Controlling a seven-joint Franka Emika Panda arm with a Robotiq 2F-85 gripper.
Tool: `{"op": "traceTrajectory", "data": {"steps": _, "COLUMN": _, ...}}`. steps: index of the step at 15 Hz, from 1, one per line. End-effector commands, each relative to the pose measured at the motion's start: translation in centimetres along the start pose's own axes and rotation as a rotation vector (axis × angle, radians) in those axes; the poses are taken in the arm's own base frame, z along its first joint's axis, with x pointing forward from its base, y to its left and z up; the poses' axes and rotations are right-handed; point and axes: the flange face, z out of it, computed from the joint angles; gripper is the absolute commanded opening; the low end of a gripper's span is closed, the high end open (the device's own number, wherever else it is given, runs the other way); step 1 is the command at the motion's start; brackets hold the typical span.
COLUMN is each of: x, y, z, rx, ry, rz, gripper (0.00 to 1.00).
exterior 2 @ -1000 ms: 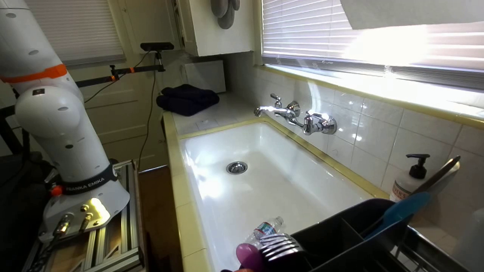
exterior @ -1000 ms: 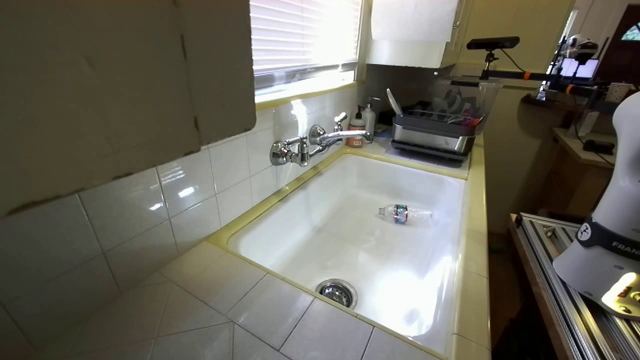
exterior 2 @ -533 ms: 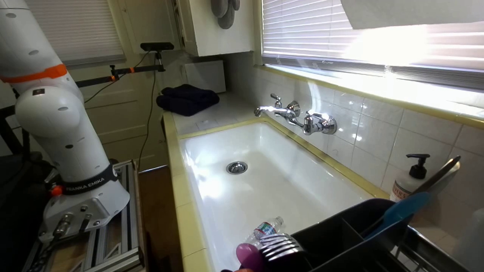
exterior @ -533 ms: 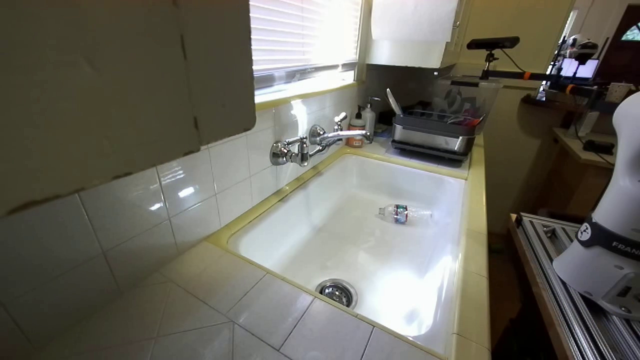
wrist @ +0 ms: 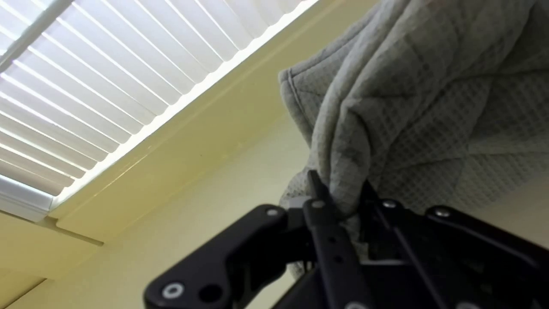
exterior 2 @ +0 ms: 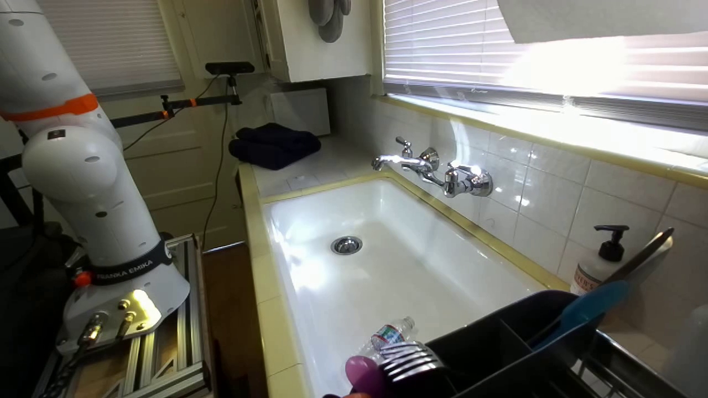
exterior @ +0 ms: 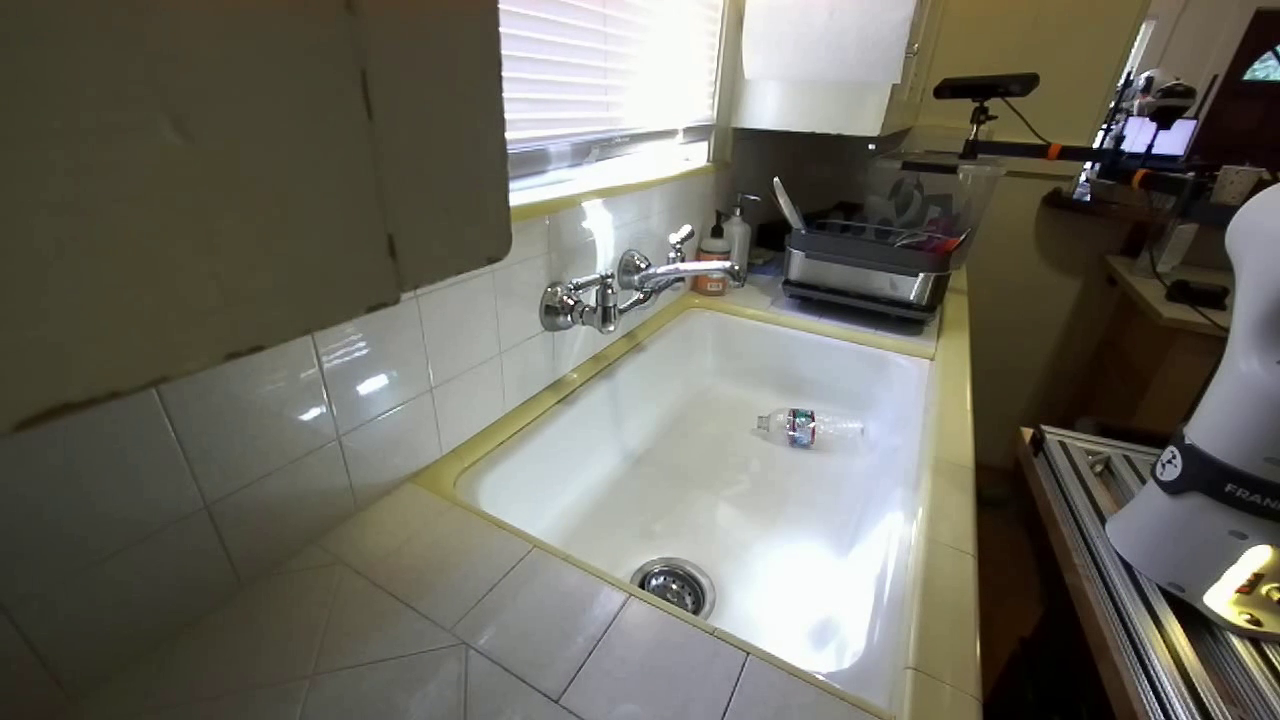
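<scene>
So the black two-finger gripper (wrist: pixel 342 191) is pinching a thick fold of a soft grey waffle-weave cloth (wrist: pixel 429 107), and that fold is sitting right between the fingertips. The rest of the cloth is spreading out loose and creased beyond them, with a hemmed corner poking out in front of the yellow painted window frame (wrist: pixel 214 111), near the white slatted blind (wrist: pixel 128 64). Neither exterior view is showing the gripper or the cloth, just part of the white robot arm (exterior 2: pixel 116 210) beside the glossy white sink (exterior 2: pixel 420 271), so I can't tell what's lying underneath.

For doing this well: the bunched fold is looking like a decent grip to me, so I'd be moving slowly rather than squeezing harder. That loose flap is practically begging to snag, so I'd be giving the frame and blind some room. Also, the cloth is blocking a good chunk of the wrist view, so I'd be checking clearance before turning.
</scene>
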Motion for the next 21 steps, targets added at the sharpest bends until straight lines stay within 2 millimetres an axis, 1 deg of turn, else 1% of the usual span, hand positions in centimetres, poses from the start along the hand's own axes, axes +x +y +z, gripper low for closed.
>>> {"op": "traceTrajectory", "data": {"steps": 1, "x": 1.0, "y": -1.2, "z": -1.0, "rx": 0.003, "ry": -0.017, "rz": -0.012, "gripper": 0.04}}
{"op": "traceTrajectory", "data": {"steps": 6, "x": 2.5, "y": -2.5, "z": -2.6, "rx": 0.008, "ry": -0.023, "rz": -0.040, "gripper": 0.04}}
{"op": "traceTrajectory", "data": {"steps": 8, "x": 2.9, "y": -2.6, "z": -3.3, "rx": 0.004, "ry": -0.024, "rz": -0.059, "gripper": 0.04}}
{"op": "traceTrajectory", "data": {"steps": 10, "x": 3.3, "y": -2.2, "z": -3.9, "rx": -0.012, "ry": -0.027, "rz": -0.073, "gripper": 0.04}}
{"op": "traceTrajectory", "data": {"steps": 11, "x": 2.8, "y": -2.0, "z": -2.6, "rx": -0.002, "ry": -0.019, "rz": -0.034, "gripper": 0.18}}
{"op": "traceTrajectory", "data": {"steps": 14, "x": 3.0, "y": -2.0, "z": -3.1, "rx": -0.006, "ry": -0.021, "rz": -0.042, "gripper": 0.18}}
{"op": "traceTrajectory", "data": {"steps": 21, "x": 3.0, "y": -2.1, "z": -3.2, "rx": -0.005, "ry": -0.022, "rz": -0.045, "gripper": 0.18}}
